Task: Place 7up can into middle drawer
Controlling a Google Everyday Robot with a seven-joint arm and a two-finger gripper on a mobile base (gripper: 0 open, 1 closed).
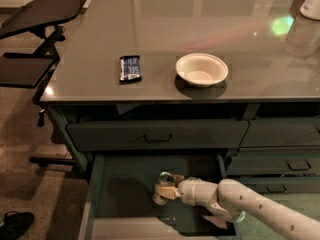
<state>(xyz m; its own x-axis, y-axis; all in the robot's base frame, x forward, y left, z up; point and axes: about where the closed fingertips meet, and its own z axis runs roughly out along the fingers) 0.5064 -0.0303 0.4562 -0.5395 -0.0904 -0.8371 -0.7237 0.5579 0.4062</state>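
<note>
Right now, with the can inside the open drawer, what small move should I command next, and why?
Probably lower the end effector slightly, before any release. It grips the 7up can upright over the bare floor of the middle drawer, well inside the front lip. I cannot tell whether the can's base touches that floor.

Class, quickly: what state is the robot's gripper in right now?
Gripper: closed on the 7up can, low inside the open middle drawer.
</note>
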